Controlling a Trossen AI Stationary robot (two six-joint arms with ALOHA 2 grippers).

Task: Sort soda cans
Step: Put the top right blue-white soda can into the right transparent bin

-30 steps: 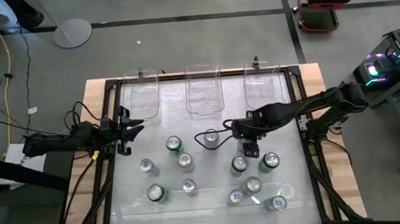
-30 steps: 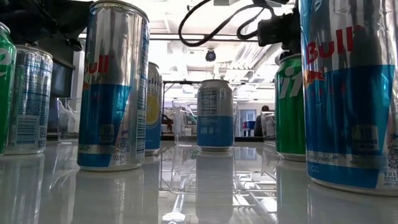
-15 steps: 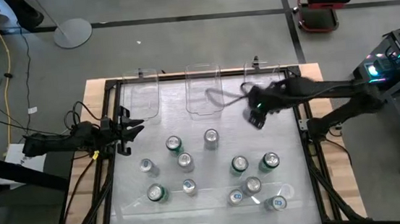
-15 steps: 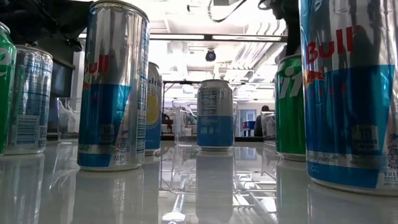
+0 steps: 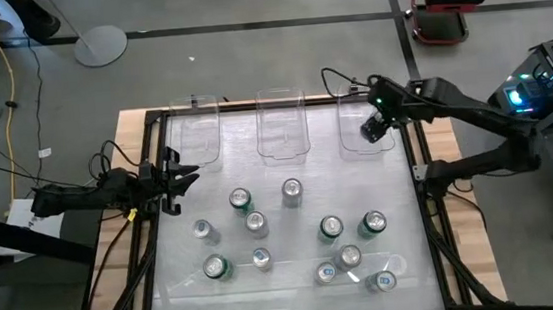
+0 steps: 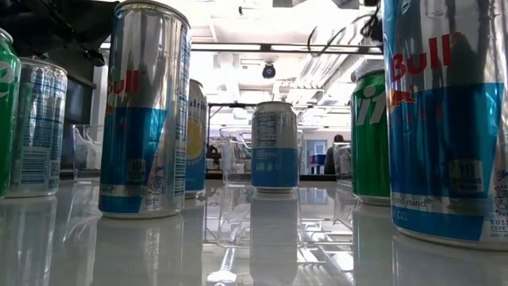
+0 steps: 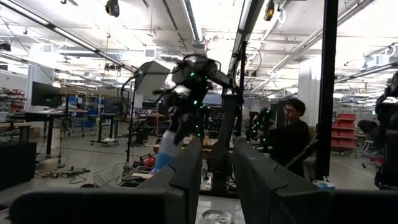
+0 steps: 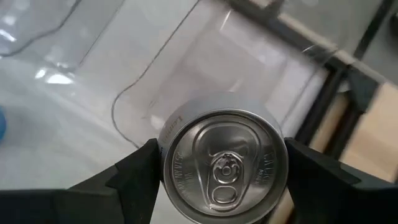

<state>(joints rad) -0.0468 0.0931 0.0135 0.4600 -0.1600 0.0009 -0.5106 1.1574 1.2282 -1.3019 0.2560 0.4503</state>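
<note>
Several soda cans [image 5: 290, 188] stand upright on the glossy white table, their silver tops facing up. In the low view they show silver-and-blue [image 6: 147, 111] or green [image 6: 369, 135]. My right gripper [image 5: 376, 129] hovers over the right clear bin [image 5: 350, 103] at the far edge and is shut on one can [image 8: 221, 165]. From the left wrist view that can shows a blue body [image 7: 166, 154]. My left gripper [image 5: 184, 175] waits open at the table's left edge, its fingers [image 7: 186, 180] touching nothing. My right gripper holds the can by the upper part of its body, just below the top rim [image 8: 171, 140]. It is pinched between the two fingers [image 8: 134, 177], which come from above and point down. The can is lifted clear and hangs tilted above the right bin.
Three clear plastic bins stand in a row at the far edge: left [image 5: 197, 132], middle [image 5: 281, 124] and right. A black frame [image 5: 153, 236] borders the table. A person [image 7: 292, 134] stands in the room beyond it. The standing cans cluster in the near half.
My right gripper has carried its can up from among the cans on the table's right side, toward the far edge and to the right, and is now above the right bin. The standing cans have stayed where they were.
</note>
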